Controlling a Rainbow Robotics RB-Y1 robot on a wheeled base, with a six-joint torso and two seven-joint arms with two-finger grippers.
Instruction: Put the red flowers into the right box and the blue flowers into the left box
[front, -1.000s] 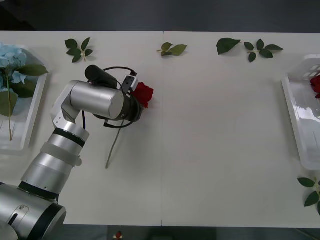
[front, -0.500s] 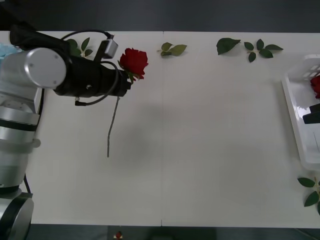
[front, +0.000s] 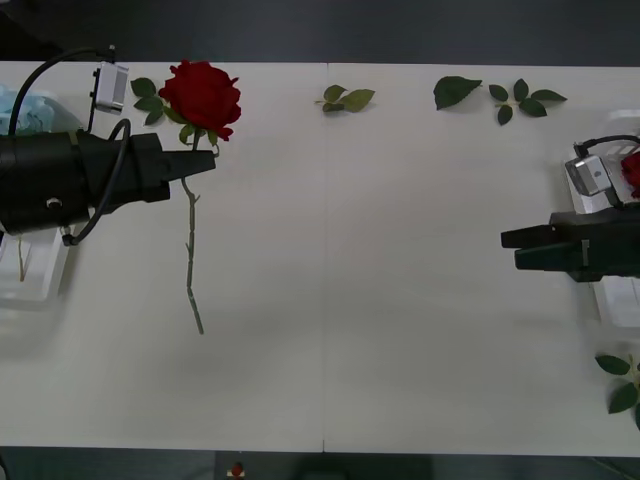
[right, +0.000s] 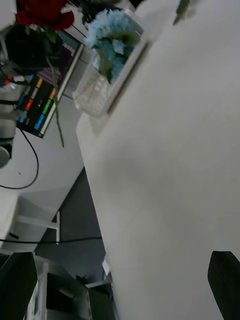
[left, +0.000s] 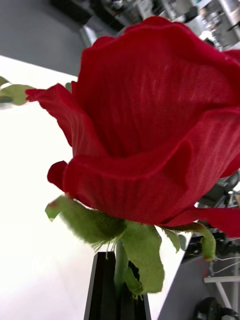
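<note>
We note: rose (front: 202, 92) deep red, stem green | hydrangea (right: 112, 31) pale blue | grippers (front: 190, 165) black | table (front: 380, 300) white

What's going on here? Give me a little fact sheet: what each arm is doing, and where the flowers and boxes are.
left gripper: shut on the stem of a red rose, just under the bloom; stem hangs free above the table
right gripper: open, holding nothing, beside the right box
right box: at the table's right edge, a red bloom inside
left box: at the table's left edge, holding blue flowers
loose leaf sprigs: along the table's far edge
</note>
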